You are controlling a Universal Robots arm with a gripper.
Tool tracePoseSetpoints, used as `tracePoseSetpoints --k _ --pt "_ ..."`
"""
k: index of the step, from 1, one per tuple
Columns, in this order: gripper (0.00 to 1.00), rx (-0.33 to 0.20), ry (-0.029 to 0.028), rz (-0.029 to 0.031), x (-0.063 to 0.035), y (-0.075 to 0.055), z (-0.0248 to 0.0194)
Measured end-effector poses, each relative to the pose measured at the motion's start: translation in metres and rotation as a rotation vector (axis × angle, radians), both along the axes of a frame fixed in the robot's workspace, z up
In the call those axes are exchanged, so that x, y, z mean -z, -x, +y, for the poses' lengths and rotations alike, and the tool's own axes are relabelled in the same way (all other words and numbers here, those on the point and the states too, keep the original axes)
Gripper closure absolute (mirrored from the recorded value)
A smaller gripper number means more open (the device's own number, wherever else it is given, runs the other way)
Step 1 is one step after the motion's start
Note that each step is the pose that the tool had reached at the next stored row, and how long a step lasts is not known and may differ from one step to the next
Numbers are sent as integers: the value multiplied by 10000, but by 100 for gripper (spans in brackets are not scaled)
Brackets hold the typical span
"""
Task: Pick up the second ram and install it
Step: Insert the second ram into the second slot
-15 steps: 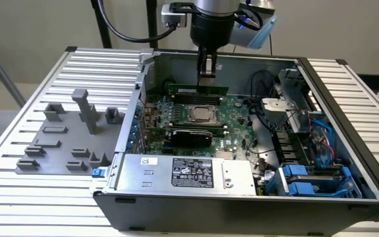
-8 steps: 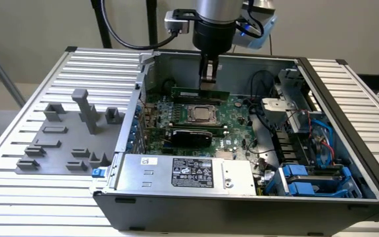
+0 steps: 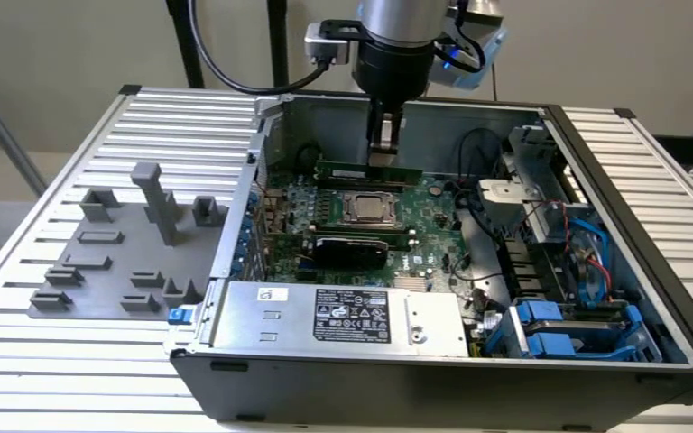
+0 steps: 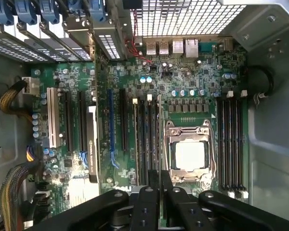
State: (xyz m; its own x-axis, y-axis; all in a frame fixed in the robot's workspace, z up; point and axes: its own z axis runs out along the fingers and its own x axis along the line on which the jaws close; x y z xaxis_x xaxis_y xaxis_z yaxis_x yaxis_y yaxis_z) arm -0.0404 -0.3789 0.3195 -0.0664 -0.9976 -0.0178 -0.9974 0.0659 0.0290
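The second ram (image 3: 349,170) is a long thin green stick standing on edge over the memory slots (image 4: 145,139), at the near side of the silver processor (image 3: 368,207) inside the open computer case. My gripper (image 3: 383,155) comes straight down on its middle and is shut on it. In the wrist view the black fingers (image 4: 148,204) sit close together around the stick's thin edge (image 4: 160,177), lined up with the slots beside the processor (image 4: 190,155). Whether the stick is seated in a slot I cannot tell.
A black expansion card (image 3: 346,245) lies on the near side of the processor. The silver power supply (image 3: 340,316) fills the case's front, and blue drive bays (image 3: 563,329) and cables sit at the exterior view's right. Grey fixture blocks (image 3: 118,262) stand on the slatted table outside the case.
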Motion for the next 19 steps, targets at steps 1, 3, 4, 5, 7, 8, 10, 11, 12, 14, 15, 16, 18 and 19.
tracePoseSetpoints --k 1,3,4,5,7,8,10,11,12,14,15,16,18,19 --pt "100 0 0 0 0 0 0" --pt "100 0 0 0 0 0 0" --pt "100 0 0 0 0 0 0" --pt "100 0 0 0 0 0 0" --pt "100 0 0 0 0 0 0" --pt "100 1 1 1 0 0 0" --pt "100 0 0 0 3 0 0" --pt "100 0 -3 -1 16 0 0" --pt "100 0 -2 -5 33 1 0" --pt "100 -1 -1 -10 69 12 1" --pt "100 -1 -1 -12 88 14 1" --pt "100 -1 0 -16 106 15 2" --pt "100 0 0 -25 142 15 1" --pt "100 0 0 -32 160 15 2"
